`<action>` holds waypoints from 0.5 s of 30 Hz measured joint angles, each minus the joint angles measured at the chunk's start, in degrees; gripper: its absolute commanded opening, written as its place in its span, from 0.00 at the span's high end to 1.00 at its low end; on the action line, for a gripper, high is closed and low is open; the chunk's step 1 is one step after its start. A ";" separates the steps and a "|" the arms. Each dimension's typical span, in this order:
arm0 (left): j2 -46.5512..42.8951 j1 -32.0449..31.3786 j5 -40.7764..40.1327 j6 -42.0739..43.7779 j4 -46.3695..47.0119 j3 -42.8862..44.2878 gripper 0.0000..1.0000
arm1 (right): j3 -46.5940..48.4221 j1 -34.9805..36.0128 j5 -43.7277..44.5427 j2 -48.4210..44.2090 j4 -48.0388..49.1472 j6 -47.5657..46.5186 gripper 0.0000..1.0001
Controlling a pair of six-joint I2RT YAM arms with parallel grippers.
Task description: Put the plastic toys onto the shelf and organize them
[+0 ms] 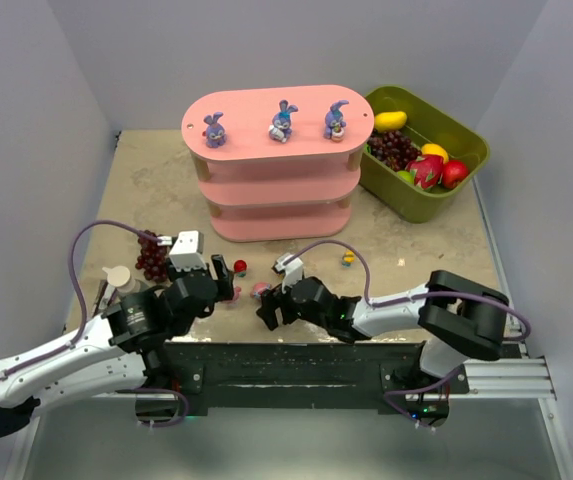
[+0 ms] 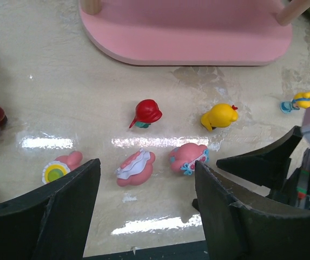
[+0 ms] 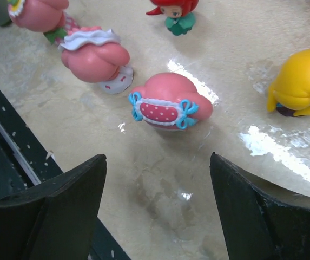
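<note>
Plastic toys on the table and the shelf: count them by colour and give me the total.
Purple-blue bunnies: 3
Pink-and-white figurines: 3
Red figurine: 1
Yellow figurine: 1
Yellow-and-blue figurine: 1
Total: 9

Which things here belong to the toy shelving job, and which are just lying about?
Job: pink shelf, three purple bunnies on it, pink figurines, red-haired figurine, yellow figurine.
Lying about: grape bunch, green bin of fruit.
</note>
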 measured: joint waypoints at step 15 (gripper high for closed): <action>-2.08 0.00 0.55 2.75 -1.62 7.37 0.21 | 6.78 1.46 8.52 12.41 5.05 -5.35 0.10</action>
